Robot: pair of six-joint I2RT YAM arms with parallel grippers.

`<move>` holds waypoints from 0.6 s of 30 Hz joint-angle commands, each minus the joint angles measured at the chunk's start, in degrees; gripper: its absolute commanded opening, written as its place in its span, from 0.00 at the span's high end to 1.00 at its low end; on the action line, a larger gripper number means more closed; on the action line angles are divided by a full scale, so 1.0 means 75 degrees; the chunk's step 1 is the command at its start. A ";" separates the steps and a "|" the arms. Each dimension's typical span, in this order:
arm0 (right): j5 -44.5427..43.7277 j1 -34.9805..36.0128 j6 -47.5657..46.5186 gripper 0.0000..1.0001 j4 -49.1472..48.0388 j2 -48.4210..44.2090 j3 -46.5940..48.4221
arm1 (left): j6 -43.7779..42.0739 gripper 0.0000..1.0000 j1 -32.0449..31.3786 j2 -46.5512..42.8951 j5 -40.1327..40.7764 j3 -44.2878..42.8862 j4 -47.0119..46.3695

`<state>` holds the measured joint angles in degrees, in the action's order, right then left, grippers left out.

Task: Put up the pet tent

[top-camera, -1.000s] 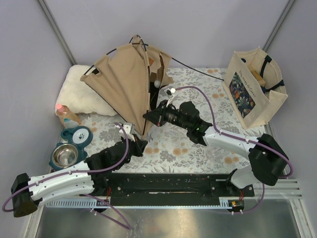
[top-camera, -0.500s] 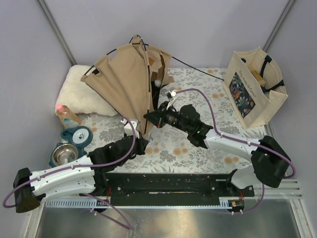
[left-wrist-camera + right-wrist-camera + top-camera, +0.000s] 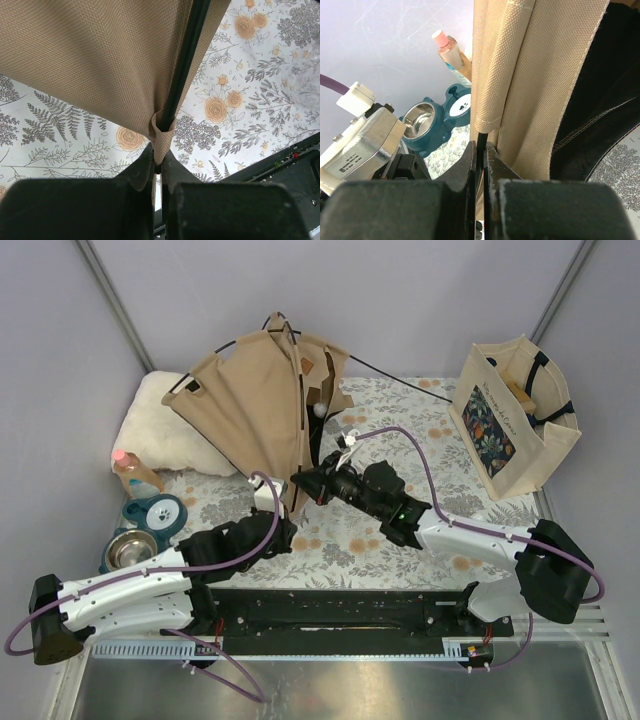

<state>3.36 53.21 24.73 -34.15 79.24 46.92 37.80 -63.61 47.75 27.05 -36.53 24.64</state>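
Note:
The pet tent (image 3: 255,410) is tan canvas on thin black poles, half spread at the table's back left, with a white pom-pom (image 3: 319,410) hanging at its right side. My left gripper (image 3: 282,532) is shut on the tan corner loop (image 3: 161,137) at the tent's lower tip, where a black pole (image 3: 182,65) passes through. My right gripper (image 3: 300,480) is shut on a black pole end (image 3: 481,142) beside the tent's tan edge (image 3: 520,90); dark lining (image 3: 600,100) shows to its right. Both grippers meet at the tent's near tip.
A white fluffy cushion (image 3: 165,425) lies behind the tent at left. A pink-capped bottle (image 3: 135,472) and a teal double bowl stand (image 3: 145,535) sit at front left, also in the right wrist view (image 3: 432,125). A floral-print tote bag (image 3: 515,415) stands at back right.
Both grippers have stayed nearly in place with the tent's lower tip. The left arm's forearm has shifted only slightly. The tent's shape is almost unchanged.

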 commanded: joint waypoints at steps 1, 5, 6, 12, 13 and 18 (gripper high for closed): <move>-0.1174 0.0030 -0.1094 1.00 0.0206 -0.0066 -0.0068 | -0.0083 1.00 -0.0178 -0.0143 -0.0349 -0.0496 -0.0133; -0.0975 0.0101 -0.0955 1.00 0.0241 -0.0066 -0.0021 | -0.0235 0.92 -0.0178 -0.0249 -0.0220 -0.0554 -0.0157; -0.0917 0.0101 -0.0896 1.00 0.0241 -0.0054 -0.0033 | -0.0305 0.85 -0.0178 -0.0319 -0.0231 -0.0543 -0.0192; -0.0635 0.0112 -0.0532 1.00 0.0300 -0.0136 -0.0138 | -0.0493 0.57 -0.0178 -0.1021 -0.0044 -0.0367 -0.0251; -0.0635 0.0112 -0.0509 1.00 0.0288 -0.0136 -0.0150 | -0.0528 0.56 -0.0178 -0.1173 0.0003 -0.0309 -0.0239; -0.0588 0.0112 -0.0508 1.00 0.0369 -0.0101 -0.0162 | -0.0283 0.46 -0.0178 -0.1701 0.0704 -0.0378 0.0229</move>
<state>-0.47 54.11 21.63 -29.61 79.26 45.34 34.92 -64.82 37.47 27.44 -37.06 25.71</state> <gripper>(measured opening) 0.048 0.502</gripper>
